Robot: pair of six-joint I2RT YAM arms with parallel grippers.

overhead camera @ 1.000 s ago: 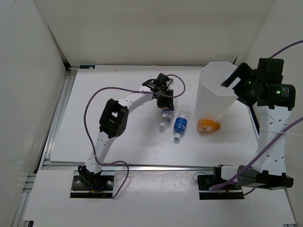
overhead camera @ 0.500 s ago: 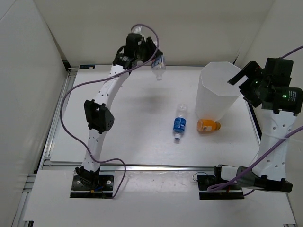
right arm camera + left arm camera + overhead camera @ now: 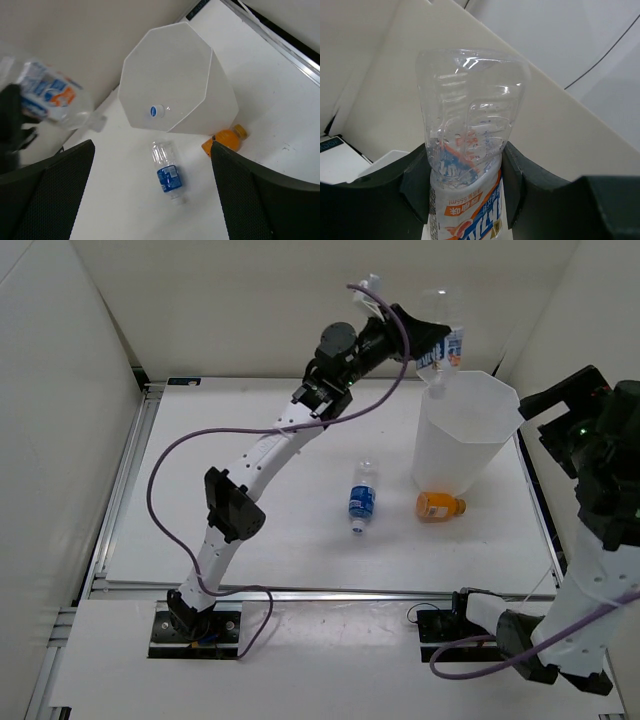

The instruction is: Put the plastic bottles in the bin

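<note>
My left gripper point(image 3: 432, 340) is shut on the clear bottle with the white, blue and orange label point(image 3: 450, 346), held cap-down in the air over the far left rim of the bin point(image 3: 452, 455). In the left wrist view the bottle point(image 3: 465, 125) stands between the two black fingers point(image 3: 415, 180). A blue-label bottle point(image 3: 362, 499) and an orange bottle point(image 3: 440, 505) lie on the table by the bin's near side. My right gripper point(image 3: 552, 415) is open and empty, high to the right of the bin. The right wrist view looks down into the bin point(image 3: 220, 102), where a small cap point(image 3: 156, 111) shows.
White walls close the table at the back and both sides. A metal rail point(image 3: 330, 592) runs along the near edge. A purple cable point(image 3: 190, 450) hangs from the left arm. The right wrist view shows the blue-label bottle point(image 3: 167, 172) and the orange bottle point(image 3: 225, 140).
My left arm lifted the labelled bottle off the table and swung it up and right to above the bin's rim. The blue-label bottle shifted slightly left. My right arm drew back to the right.
</note>
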